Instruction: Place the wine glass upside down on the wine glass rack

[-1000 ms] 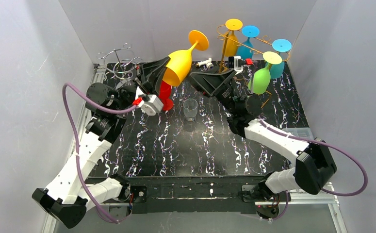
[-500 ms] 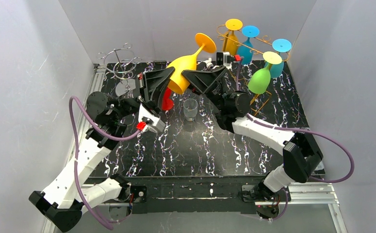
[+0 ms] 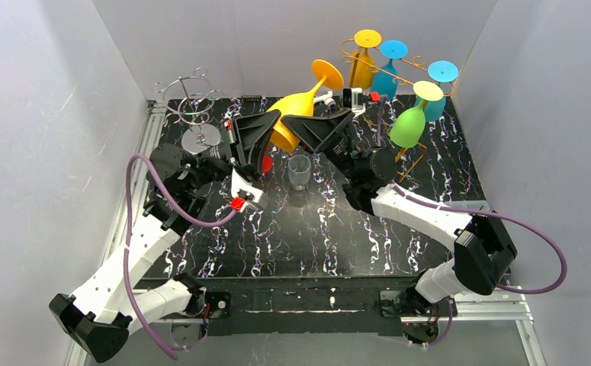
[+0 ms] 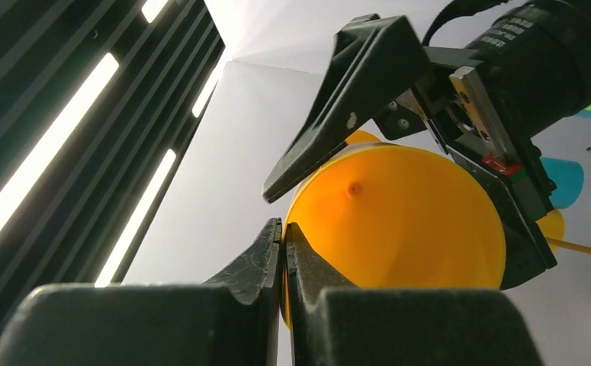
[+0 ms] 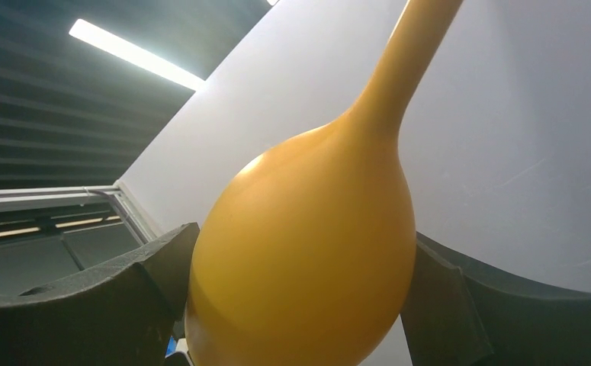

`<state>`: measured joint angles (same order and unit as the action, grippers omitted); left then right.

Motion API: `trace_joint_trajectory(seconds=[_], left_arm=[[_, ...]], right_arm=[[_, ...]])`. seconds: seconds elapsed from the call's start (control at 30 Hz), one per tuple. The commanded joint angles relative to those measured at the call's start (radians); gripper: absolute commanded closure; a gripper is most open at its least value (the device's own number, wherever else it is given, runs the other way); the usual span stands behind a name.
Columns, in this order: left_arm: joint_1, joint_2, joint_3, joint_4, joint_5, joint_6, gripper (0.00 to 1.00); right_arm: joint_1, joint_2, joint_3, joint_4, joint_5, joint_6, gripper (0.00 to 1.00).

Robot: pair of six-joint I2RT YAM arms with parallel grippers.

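A black table (image 3: 307, 236) veined with white is seen from above, with 2 white-and-black arms reaching from its near edge toward the middle of its far half. At the back right corner a gold wine glass rack (image 3: 348, 50) is stood, and 4 glasses are hung on it bases up: a yellow one (image 3: 364, 67), a teal one (image 3: 387, 78), a blue one (image 3: 435, 108) and a green one (image 3: 408, 126). A silver wire stand (image 3: 189, 95) is placed at the back left.

The orange wine glass (image 3: 296, 103) is held in the air between the 2 arms, to the left of the rack and apart from it, tilted with its bowl low on the left and its foot raised toward the rack. Its rim is pinched by the left gripper (image 4: 283, 229), whose jaws are closed with the bowl's wall between them. The bowl is flanked by the right gripper (image 5: 300, 267), whose jaws are spread wide, 1 on each side; whether the glass is touched by them cannot be told.

Below, a clear tumbler (image 3: 300, 171) is stood upright on the table, and a red glass (image 3: 265, 162) is largely hidden behind the left gripper.
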<state>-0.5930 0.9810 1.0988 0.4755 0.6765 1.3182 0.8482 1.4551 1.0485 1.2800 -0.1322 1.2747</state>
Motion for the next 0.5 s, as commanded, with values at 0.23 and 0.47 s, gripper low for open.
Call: trace_joint_trajectory(seconds=[0.23, 0.47], left_arm=[[0.007, 0.002, -0.041, 0.063, -0.065, 0.165, 1.00], [0.008, 0.004, -0.038, 0.085, -0.082, 0.159, 1.00]], right_arm=[[0.010, -0.043, 0.019, -0.044, -0.040, -0.020, 0.02], [0.012, -0.046, 0.000, -0.016, -0.050, 0.009, 0.05]])
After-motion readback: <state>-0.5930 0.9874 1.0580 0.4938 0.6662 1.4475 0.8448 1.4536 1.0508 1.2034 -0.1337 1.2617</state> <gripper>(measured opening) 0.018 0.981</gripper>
